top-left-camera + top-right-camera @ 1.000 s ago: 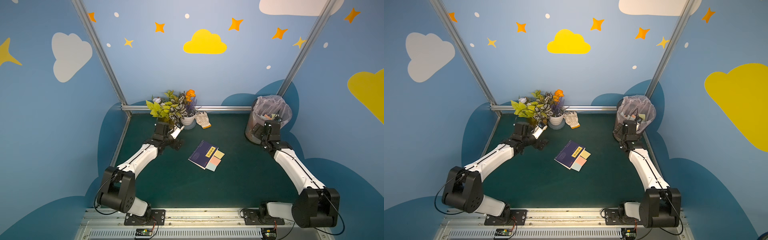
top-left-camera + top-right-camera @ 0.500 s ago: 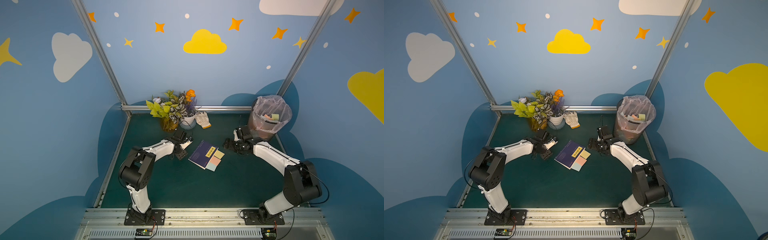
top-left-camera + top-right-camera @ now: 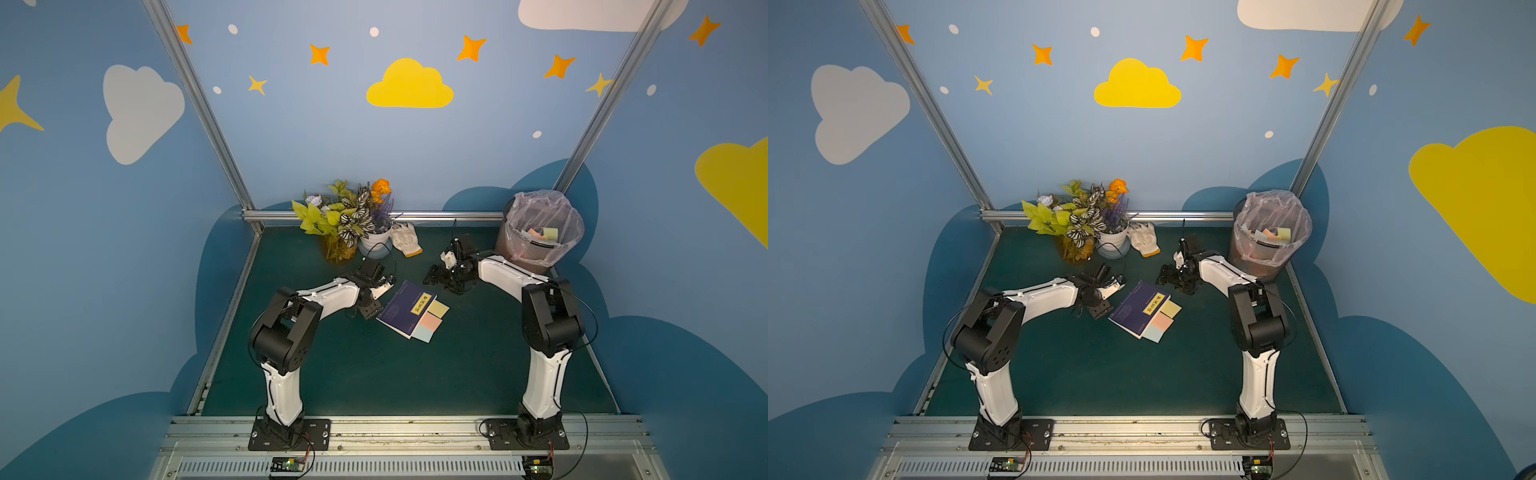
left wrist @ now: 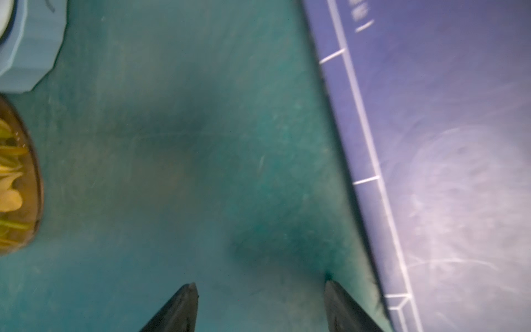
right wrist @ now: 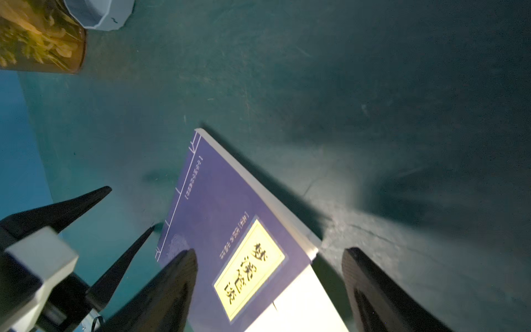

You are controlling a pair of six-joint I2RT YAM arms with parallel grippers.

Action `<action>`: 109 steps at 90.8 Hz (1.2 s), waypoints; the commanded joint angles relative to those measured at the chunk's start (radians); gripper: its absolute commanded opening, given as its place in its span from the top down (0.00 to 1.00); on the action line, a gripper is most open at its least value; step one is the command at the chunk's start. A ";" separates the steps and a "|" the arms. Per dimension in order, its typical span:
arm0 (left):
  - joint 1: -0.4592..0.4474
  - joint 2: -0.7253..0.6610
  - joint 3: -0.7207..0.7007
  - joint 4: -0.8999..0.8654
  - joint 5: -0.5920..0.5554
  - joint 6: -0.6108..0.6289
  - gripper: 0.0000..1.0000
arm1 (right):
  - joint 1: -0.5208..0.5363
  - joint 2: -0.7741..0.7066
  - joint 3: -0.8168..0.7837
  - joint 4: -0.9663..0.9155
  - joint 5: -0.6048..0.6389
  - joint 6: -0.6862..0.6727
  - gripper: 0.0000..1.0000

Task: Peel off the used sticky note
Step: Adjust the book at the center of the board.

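Note:
A dark blue book (image 3: 403,307) (image 3: 1136,307) with a yellow title label lies flat on the green table. Three sticky notes jut from its right edge: yellow (image 3: 439,309), pink (image 3: 430,322) and light blue (image 3: 423,333). I cannot tell which one has writing on it. My left gripper (image 3: 376,299) (image 4: 261,284) is open, low over the bare mat just beside the book's spine (image 4: 373,172). My right gripper (image 3: 434,276) (image 5: 270,252) is open above the book's far corner, with the label (image 5: 250,267) and a pale note (image 5: 301,304) between its fingers. Neither gripper holds anything.
A lined mesh bin (image 3: 536,237) with discarded notes stands at the back right. Potted plants (image 3: 345,216), a white pot (image 4: 28,43), an amber vase (image 4: 17,178) and a white glove (image 3: 406,240) sit at the back. The left gripper's fingers (image 5: 71,207) show in the right wrist view.
The left arm swung from beside the plants to the book's spine. The right arm came away from the bin to the book's far corner. In the last half second the left arm barely moved, while the right arm kept moving toward the book.

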 commanded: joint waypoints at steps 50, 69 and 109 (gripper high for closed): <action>-0.115 -0.147 -0.214 -0.160 0.229 0.043 0.26 | 0.124 0.119 0.062 -0.098 -0.192 -0.121 0.15; -0.110 -0.199 -0.232 -0.157 0.210 0.038 0.26 | 0.097 0.070 0.049 -0.077 -0.126 -0.088 0.14; 0.005 -0.184 -0.096 -0.184 0.326 -0.041 0.18 | 0.049 -0.203 -0.186 0.057 -0.129 0.075 0.13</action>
